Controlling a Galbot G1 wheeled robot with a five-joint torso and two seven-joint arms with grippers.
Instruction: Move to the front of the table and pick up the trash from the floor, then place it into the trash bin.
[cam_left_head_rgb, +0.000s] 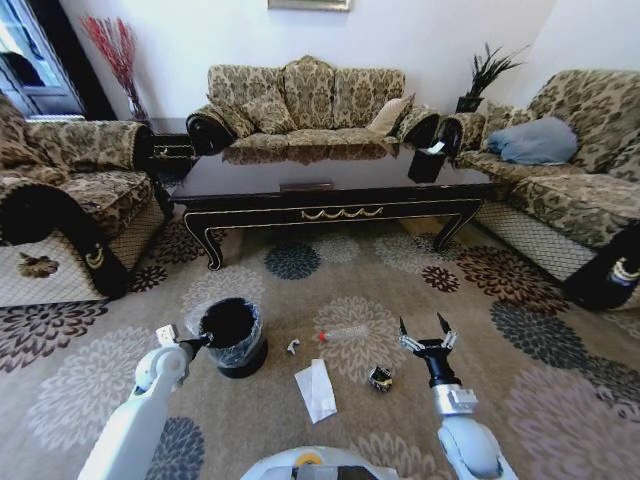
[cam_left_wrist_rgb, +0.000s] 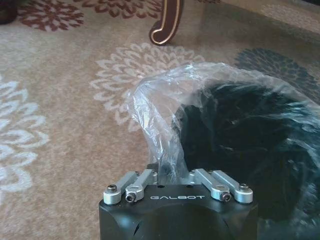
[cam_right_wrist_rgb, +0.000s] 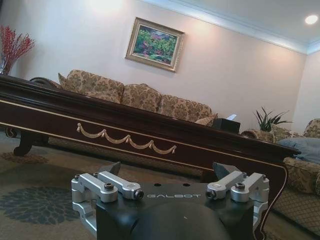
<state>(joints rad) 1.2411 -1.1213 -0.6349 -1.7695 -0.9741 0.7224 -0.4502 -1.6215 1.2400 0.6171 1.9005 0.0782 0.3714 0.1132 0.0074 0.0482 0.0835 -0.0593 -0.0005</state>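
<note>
The long dark table (cam_left_head_rgb: 330, 190) stands ahead between the sofas, and its apron (cam_right_wrist_rgb: 125, 135) crosses the right wrist view. On the patterned floor (cam_left_head_rgb: 520, 400) in front of me lie pieces of trash: a folded white paper (cam_left_head_rgb: 316, 389), a clear bottle with a red cap (cam_left_head_rgb: 345, 333), a small dark wrapper (cam_left_head_rgb: 380, 378) and a tiny white scrap (cam_left_head_rgb: 292, 347). The black trash bin (cam_left_head_rgb: 232, 336) with its clear liner (cam_left_wrist_rgb: 165, 100) stands to my left. My left gripper (cam_left_head_rgb: 203, 342) (cam_left_wrist_rgb: 167, 170) is closing at the liner's rim. My right gripper (cam_left_head_rgb: 425, 330) (cam_right_wrist_rgb: 167, 172) hovers open, right of the wrapper.
Patterned sofas (cam_left_head_rgb: 305, 100) ring the table on three sides, with armrests at the left (cam_left_head_rgb: 60, 220) and right (cam_left_head_rgb: 610, 270). A black holder (cam_left_head_rgb: 428, 160) sits on the table's right end. A curved table leg (cam_left_wrist_rgb: 167, 22) stands beyond the bin.
</note>
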